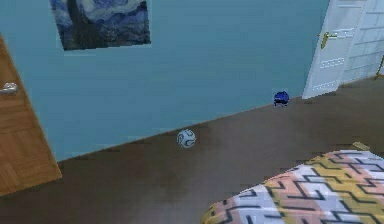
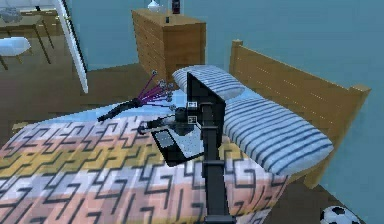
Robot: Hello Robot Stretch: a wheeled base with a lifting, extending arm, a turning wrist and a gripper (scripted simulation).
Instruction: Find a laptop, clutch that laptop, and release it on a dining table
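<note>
Laptop (image 2: 168,146): probably this item, open, with a dark screen standing up from a base with a pale keyboard area. It lies on the bed's patterned quilt (image 2: 90,175), just in front of the striped pillows (image 2: 270,130).

Gripper (image 2: 168,128): at the far end of the arm (image 2: 212,165), at the laptop. I cannot tell whether it holds anything.

Arm side view, other items: wooden headboard (image 2: 300,90) behind the pillows, wooden dresser (image 2: 168,45) against the teal wall, and a black-and-white ball (image 2: 340,214) on the floor.

Forward view: night-sky painting (image 1: 100,22) on the wall, white door (image 1: 338,45), and a pale ball (image 1: 187,138) on the dark floor near the wall.
</note>
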